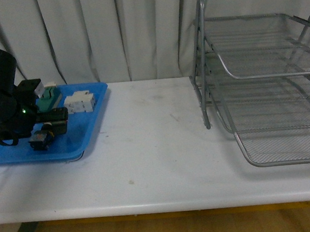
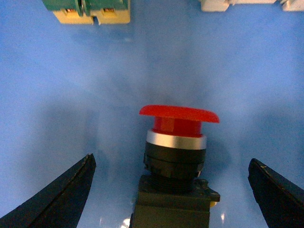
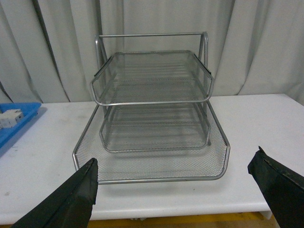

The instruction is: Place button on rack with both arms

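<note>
Left wrist view: the left gripper (image 2: 171,161) hangs with its 2 fingers spread wide, 1 on either side of the button (image 2: 176,137) and neither touching it. That looks like a setup for closing on the black body below the red head. The button sits on the blue tray (image 2: 71,95). Beyond it, well apart, lie the green-and-cream component (image 2: 90,10) and the white terminal block (image 2: 237,4), so the grasp looks unobstructed. In the right wrist view, the right gripper (image 3: 173,164) is also spread and empty. It faces the rack (image 3: 152,102) with its 3 mesh tiers, probably waiting for a handover.
</note>
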`<state>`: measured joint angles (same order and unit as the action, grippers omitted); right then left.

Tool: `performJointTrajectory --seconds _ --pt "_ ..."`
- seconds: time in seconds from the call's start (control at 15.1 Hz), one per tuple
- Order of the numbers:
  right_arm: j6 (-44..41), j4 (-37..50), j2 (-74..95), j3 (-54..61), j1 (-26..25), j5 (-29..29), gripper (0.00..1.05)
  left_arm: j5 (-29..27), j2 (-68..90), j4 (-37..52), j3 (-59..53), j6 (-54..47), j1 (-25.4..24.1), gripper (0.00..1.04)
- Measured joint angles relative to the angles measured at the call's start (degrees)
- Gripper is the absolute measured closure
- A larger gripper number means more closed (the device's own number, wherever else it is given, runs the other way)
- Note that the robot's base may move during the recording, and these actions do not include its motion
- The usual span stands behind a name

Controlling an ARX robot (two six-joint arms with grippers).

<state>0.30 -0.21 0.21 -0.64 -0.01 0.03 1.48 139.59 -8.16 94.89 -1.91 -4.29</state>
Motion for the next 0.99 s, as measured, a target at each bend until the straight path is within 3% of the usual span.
performJointTrajectory --seconds 0.07,0.4,0.66,0.79,0.93,0.99 --pt "0.0 0.0 0.0 0.0 0.0 0.0 0.06 0.0 0.3 -0.4 0.0 0.0 0.0 0.13" --pt "0.0 0.0 0.0 0.0 0.0 0.0 0.06 0.8 -0.5 2.4 -2.8 0.1 0.2 0.64" --pt "0.0 0.0 0.0 0.0 0.0 0.0 0.06 2.3 -12.3 10.9 -17.9 0.0 2.0 0.66" --pt "0.0 0.0 0.0 0.0 0.0 0.0 0.06 2.8 -32.0 19.5 -33.3 -0.6 3.1 0.66" --pt "0.0 0.0 0.0 0.0 0.0 0.0 0.06 2.5 -55.3 15.3 -49.4 -1.1 2.3 0.66" --pt "0.0 0.0 0.0 0.0 0.0 0.0 0.06 0.2 -69.4 7.7 -58.8 -0.7 2.6 0.66"
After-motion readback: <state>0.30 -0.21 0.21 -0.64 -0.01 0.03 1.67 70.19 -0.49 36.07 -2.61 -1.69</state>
